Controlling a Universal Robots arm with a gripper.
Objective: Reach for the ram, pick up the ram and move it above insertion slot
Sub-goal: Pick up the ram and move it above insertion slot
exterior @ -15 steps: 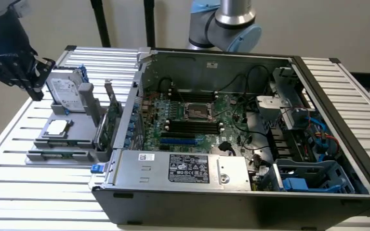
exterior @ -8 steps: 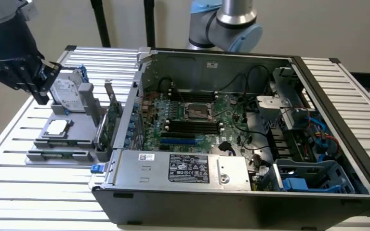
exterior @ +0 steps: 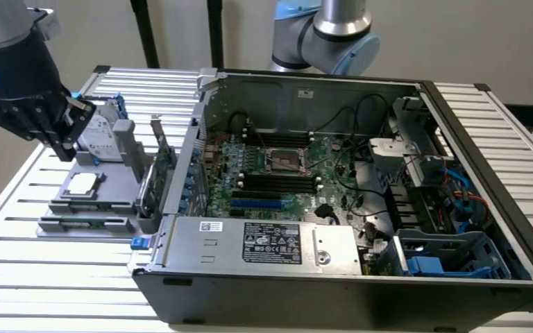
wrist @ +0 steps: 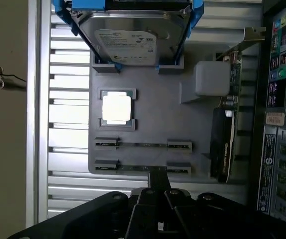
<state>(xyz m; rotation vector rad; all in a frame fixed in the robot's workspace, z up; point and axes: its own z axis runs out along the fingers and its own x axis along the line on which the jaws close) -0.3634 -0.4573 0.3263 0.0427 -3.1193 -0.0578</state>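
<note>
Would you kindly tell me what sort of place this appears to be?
Probably a robotics lab bench for computer assembly: an open black desktop computer case with its green motherboard exposed, a grey plastic fixture tray holding a silver hard drive, and a ribbed aluminium table beneath them.

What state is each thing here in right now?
gripper: shut, empty, above the tray.
ram: lying in its tray holder, untouched.
computer case: open, side panel off.
memory slots: empty.
hard drive: propped in its cradle.
expansion card: standing upright.
</note>
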